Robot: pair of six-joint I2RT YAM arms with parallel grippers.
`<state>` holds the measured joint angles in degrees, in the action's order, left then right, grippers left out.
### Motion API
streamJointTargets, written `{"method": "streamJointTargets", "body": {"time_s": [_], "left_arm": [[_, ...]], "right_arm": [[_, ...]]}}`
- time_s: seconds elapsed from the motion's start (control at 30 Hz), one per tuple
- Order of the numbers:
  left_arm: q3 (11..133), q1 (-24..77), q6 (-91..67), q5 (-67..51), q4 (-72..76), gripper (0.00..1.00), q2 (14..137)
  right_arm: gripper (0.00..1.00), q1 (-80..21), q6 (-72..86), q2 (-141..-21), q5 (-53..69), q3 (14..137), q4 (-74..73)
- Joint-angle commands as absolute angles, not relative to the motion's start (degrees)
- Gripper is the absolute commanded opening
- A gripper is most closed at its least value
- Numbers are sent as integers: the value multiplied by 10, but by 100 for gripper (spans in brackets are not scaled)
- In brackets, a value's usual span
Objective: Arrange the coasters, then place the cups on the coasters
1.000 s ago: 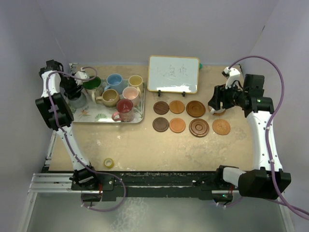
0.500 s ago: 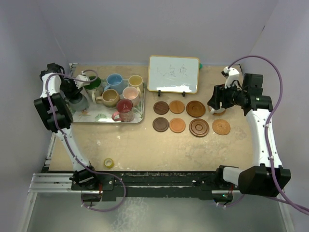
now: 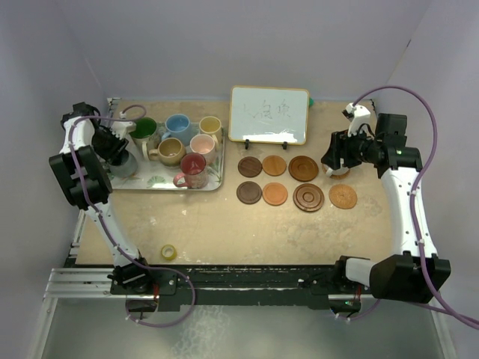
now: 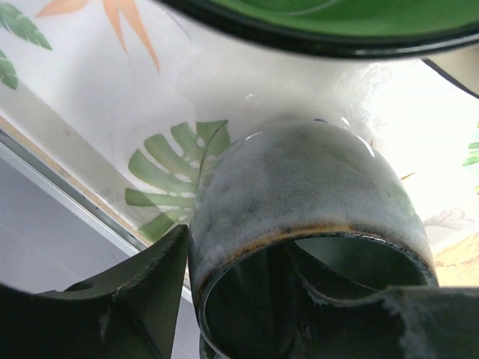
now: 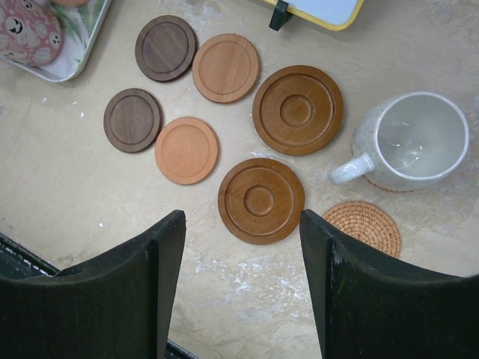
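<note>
The grey cup (image 4: 299, 187) stands at the left end of the leaf tray (image 3: 150, 182). My left gripper (image 4: 247, 277) straddles its rim, open: one finger against the outer wall, the other inside, away from the wall. Several other cups share the tray, among them green-lined (image 3: 144, 129), light blue (image 3: 177, 125) and red (image 3: 193, 170). Several wooden coasters (image 3: 275, 194) lie in two rows. A white cup (image 5: 419, 138) sits on a rattan coaster beside a bare rattan coaster (image 5: 367, 226). My right gripper (image 5: 241, 221) hangs open above a ringed coaster (image 5: 260, 200).
A small whiteboard (image 3: 269, 114) stands on its feet just behind the coaster rows. A yellow tape roll (image 3: 169, 252) lies near the front left. The tray's left rim runs close to the table's metal edge (image 4: 67, 194).
My left gripper has shifted a little toward the near side over the grey cup, and the cup has moved slightly with it. The right arm has barely moved.
</note>
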<state>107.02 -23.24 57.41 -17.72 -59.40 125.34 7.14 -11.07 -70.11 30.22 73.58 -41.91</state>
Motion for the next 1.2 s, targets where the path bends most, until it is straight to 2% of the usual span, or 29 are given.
{"method": "streamJointTargets", "body": {"time_s": [0.0,0.27,0.7,1.17], "left_arm": [[1079,-236,543,-185,-600,45,1216],[1137,-236,580,-223,-635,48,1235],[1163,-234,638,-241,-664,36,1279],[1165,-234,661,-248,-671,9,1280]], "right_arm": [[65,70,-105,-686,323,740,-414],[65,70,-105,-692,325,739,-414],[65,70,-106,-705,316,738,-413],[64,70,-105,-712,317,733,-408]]}}
